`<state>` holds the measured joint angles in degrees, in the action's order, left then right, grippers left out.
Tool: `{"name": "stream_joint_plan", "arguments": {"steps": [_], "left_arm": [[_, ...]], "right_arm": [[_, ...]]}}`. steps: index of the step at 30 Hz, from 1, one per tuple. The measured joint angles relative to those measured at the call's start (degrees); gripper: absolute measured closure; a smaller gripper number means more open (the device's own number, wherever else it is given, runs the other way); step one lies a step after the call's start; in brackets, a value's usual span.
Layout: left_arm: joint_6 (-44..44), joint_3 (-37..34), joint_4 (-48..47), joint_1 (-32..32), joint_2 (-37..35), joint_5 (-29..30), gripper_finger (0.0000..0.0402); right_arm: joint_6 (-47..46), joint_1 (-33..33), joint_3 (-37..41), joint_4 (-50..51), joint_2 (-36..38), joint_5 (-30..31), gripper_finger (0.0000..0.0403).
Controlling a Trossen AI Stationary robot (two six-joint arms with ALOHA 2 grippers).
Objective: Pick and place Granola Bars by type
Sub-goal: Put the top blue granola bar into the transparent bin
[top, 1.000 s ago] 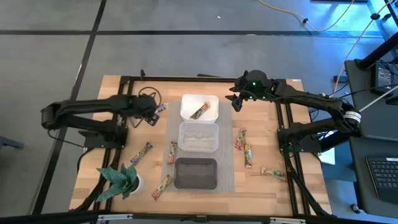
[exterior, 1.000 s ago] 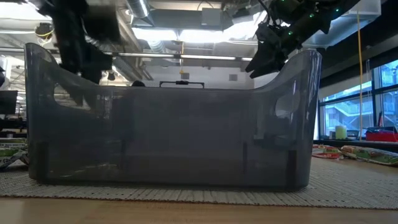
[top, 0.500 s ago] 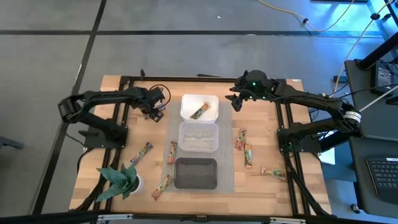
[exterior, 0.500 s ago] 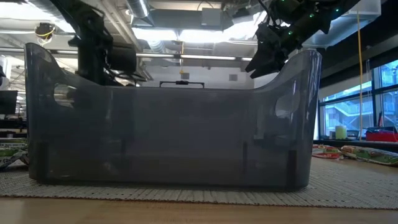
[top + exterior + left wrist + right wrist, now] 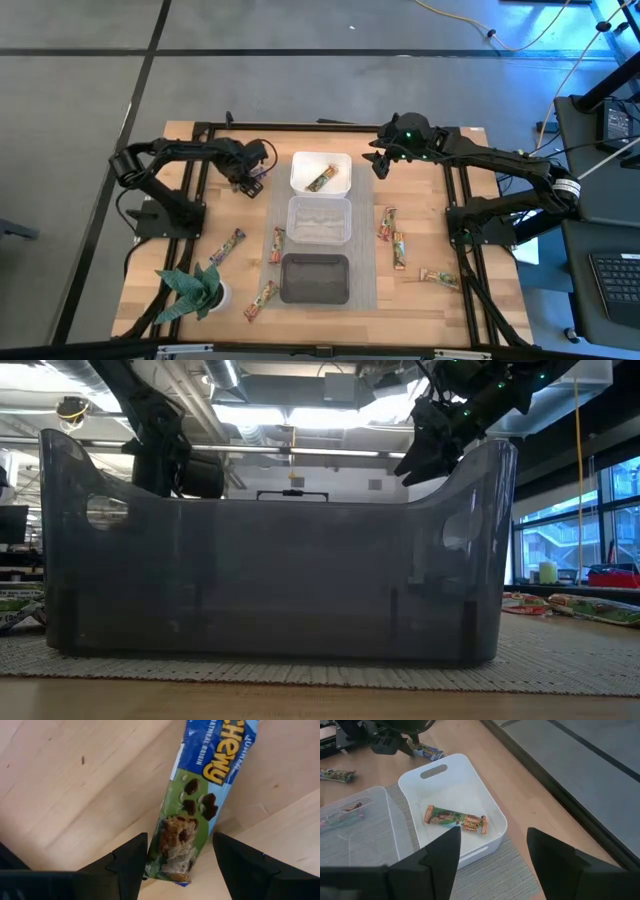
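A blue-and-green Chewy bar (image 5: 197,800) lies flat on the wood just left of the white tub (image 5: 320,172). My left gripper (image 5: 180,836) hangs open over it, one finger on each side of the bar's end, not touching as far as I can see. My right gripper (image 5: 493,830) is open and hovers high off the white tub's far right corner (image 5: 383,162). One green-orange bar (image 5: 455,818) lies in the white tub. Several more bars lie on the table: left of the tubs (image 5: 232,243), at the near left (image 5: 262,298) and on the right (image 5: 399,248).
The clear tub (image 5: 320,220) and the black tub (image 5: 315,277) stand in a row nearer than the white one on a grey mat (image 5: 365,290). A small green plant (image 5: 195,290) stands at the near left corner. Bare wood shows near the far edge.
My left arm has drawn its elbow in from the table's left, and its gripper has come down toward the blue-green bar beside the white tub. The bars and tubs lie as before.
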<state>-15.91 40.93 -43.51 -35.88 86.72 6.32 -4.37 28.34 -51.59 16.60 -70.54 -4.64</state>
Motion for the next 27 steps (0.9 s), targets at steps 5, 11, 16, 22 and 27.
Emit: {"name": "stream_joint_plan", "arguments": {"steps": [5, 11, 16, 22, 27], "left_arm": [[1.56, -0.08, 0.14, 0.0, -0.02, -0.64, 0.0201], [1.69, -0.22, 0.13, 0.05, -0.42, -1.06, 0.0237], [1.65, -0.24, 0.15, 0.05, -0.42, -1.26, 0.0259], [1.61, -0.26, 0.13, 0.05, -0.62, -1.54, 0.0269], [1.21, -0.52, -0.75, 0.05, -2.27, -1.03, 0.027]], "right_arm": [[0.16, 0.0, 0.0, -0.02, 0.0, 0.0, 0.0172], [0.27, -0.02, 0.0, -0.02, 0.0, 0.0, 0.0172], [0.31, -0.02, -0.02, -0.02, 0.0, 0.0, 0.0172], [0.32, -0.02, -0.04, -0.02, 0.0, -0.01, 0.0172], [0.34, -0.02, -0.04, 0.0, 0.0, -0.02, 0.0172]]}}
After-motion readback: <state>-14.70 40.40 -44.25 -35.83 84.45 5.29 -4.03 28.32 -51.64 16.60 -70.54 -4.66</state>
